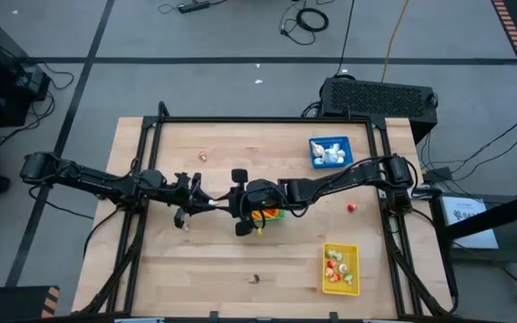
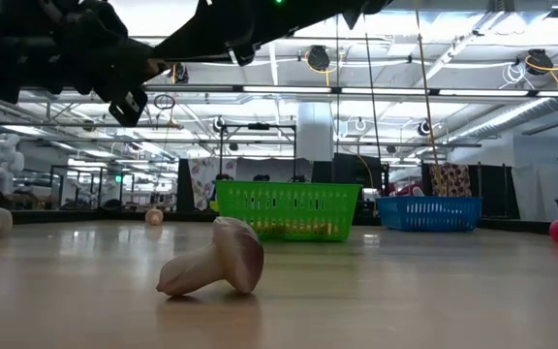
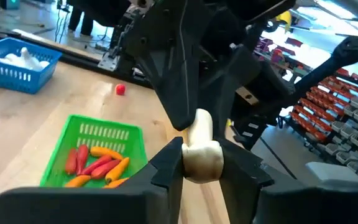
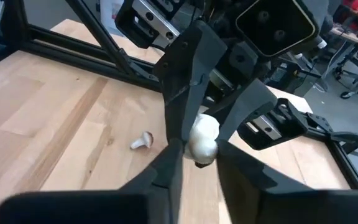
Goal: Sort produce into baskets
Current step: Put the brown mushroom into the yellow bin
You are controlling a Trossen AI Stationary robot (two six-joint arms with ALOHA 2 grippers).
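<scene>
Handover at counter centre: we see both claws, left claw (image 3: 201, 168) and right claw (image 4: 194, 155), gripping one mushroom (image 3: 201, 149); strays remain at 11 and 3 o'clock.

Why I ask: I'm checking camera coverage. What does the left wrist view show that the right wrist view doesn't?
Only left wrist: the green basket holding orange and red pieces, the blue basket with white pieces, and a red piece loose on the table.
Only right wrist: a mushroom lying on the table.
Both: the pale piece gripped by the left tool over mid-table, where the right tool meets it.
</scene>
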